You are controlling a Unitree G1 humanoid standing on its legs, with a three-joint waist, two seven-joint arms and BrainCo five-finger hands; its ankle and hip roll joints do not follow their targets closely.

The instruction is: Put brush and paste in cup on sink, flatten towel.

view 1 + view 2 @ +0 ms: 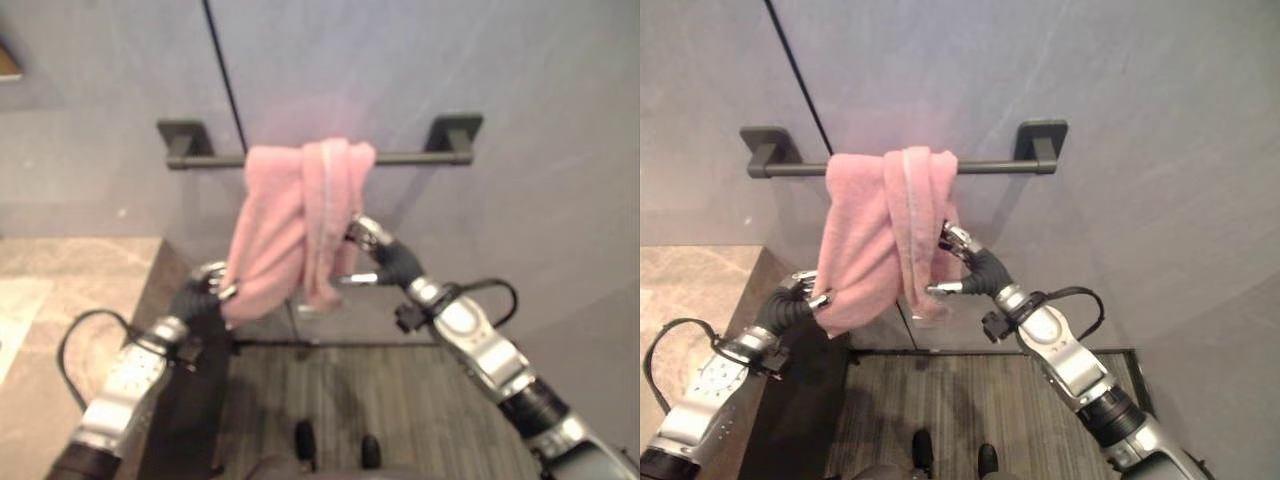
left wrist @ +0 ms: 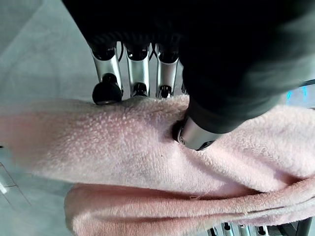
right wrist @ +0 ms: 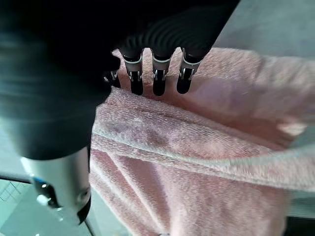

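Pink towel [image 1: 875, 235] hangs bunched over dark wall rail [image 1: 1000, 166], near rail's middle, so we read flattening as step in hand. Our left hand [image 1: 800, 292] pinches towel's lower left edge, thumb pressed into pile. Right hand [image 1: 965, 262]: fingers straight against right fold, thumb apart, nothing gripped; placed, we judge, to spread cloth along rail.

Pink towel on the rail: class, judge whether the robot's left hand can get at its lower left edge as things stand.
Probably yes: the left hand already pinches the towel at that edge, thumb pressed into the cloth, nothing between.
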